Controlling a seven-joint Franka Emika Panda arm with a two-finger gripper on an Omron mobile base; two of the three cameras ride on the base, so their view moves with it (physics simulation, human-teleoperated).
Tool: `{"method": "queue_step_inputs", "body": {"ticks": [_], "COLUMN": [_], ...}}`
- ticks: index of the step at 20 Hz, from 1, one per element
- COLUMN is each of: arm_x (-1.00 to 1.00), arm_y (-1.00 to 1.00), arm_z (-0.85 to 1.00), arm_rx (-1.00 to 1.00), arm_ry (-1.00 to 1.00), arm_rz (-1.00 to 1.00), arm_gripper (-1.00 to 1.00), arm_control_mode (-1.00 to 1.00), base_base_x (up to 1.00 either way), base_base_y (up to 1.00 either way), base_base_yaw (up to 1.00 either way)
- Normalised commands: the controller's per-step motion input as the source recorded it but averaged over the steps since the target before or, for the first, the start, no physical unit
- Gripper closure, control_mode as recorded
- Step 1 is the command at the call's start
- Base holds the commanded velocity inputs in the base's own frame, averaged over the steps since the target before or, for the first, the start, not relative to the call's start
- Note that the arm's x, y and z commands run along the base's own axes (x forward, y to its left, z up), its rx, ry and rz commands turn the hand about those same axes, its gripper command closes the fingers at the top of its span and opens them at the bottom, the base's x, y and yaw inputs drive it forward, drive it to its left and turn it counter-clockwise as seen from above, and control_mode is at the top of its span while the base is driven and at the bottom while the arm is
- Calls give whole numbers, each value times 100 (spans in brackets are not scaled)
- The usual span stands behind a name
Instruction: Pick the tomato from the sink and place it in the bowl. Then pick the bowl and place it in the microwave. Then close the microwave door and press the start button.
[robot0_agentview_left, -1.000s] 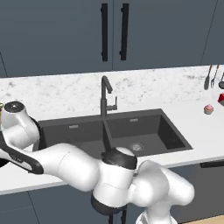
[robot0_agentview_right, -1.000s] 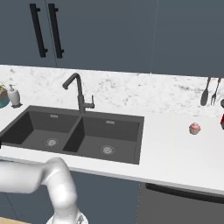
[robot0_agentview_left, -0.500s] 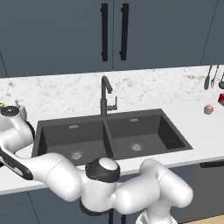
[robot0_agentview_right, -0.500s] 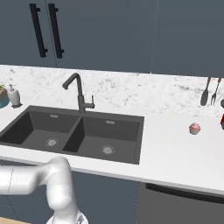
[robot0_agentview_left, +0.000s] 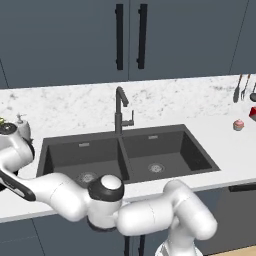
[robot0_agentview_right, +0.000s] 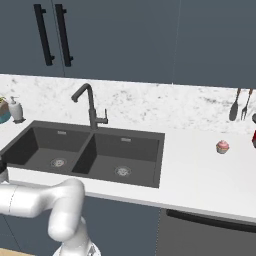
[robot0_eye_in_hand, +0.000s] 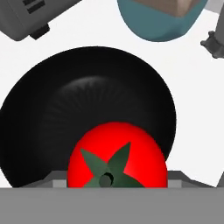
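In the hand view the red tomato (robot0_eye_in_hand: 117, 159), its green stem facing the camera, sits right against my gripper (robot0_eye_in_hand: 117, 183), which is shut on it; the gripper hides the tomato's lower part. Just beyond it lies the wide black bowl (robot0_eye_in_hand: 83, 118) on the white counter, with the tomato hanging over its near part. The dark double-basin sink (robot0_agentview_left: 150, 150) holds nothing but its drains, and it also appears in the right base view as the sink (robot0_agentview_right: 100, 150). My arm (robot0_agentview_left: 65, 197) stretches far to the left, past the sink. The microwave is out of view.
A teal pot (robot0_eye_in_hand: 162, 17), a grey appliance corner (robot0_eye_in_hand: 30, 15) and a soap pump (robot0_eye_in_hand: 214, 43) stand just behind the bowl. The faucet (robot0_agentview_left: 120, 107) rises behind the sink. A pink cupcake (robot0_agentview_left: 238, 124) and hanging utensils (robot0_agentview_left: 241, 87) are at the far right.
The arm has swung lower and further to the left, its elbow dropping in front of the sink. Sink, counter and cupcake have not moved.
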Motion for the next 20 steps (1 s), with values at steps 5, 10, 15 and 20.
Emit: {"method": "queue_step_inputs", "body": {"ticks": [5,10,15,20], "arm_x": [1,0,-11,-46], "arm_y": [42,-5,-56,-59], "arm_z": [-43,-23,23,18], "arm_rx": [0,10,16,17], "arm_ry": [3,0,0,0], "arm_rz": [-1,0,-8,-23], "arm_gripper": [-100,-100,-100,-100], "arm_control_mode": [-100,-100,-100,-100], "base_base_x": [0,0,0,0], "base_base_y": [0,0,0,0], "base_base_yaw": [0,0,0,0]}}
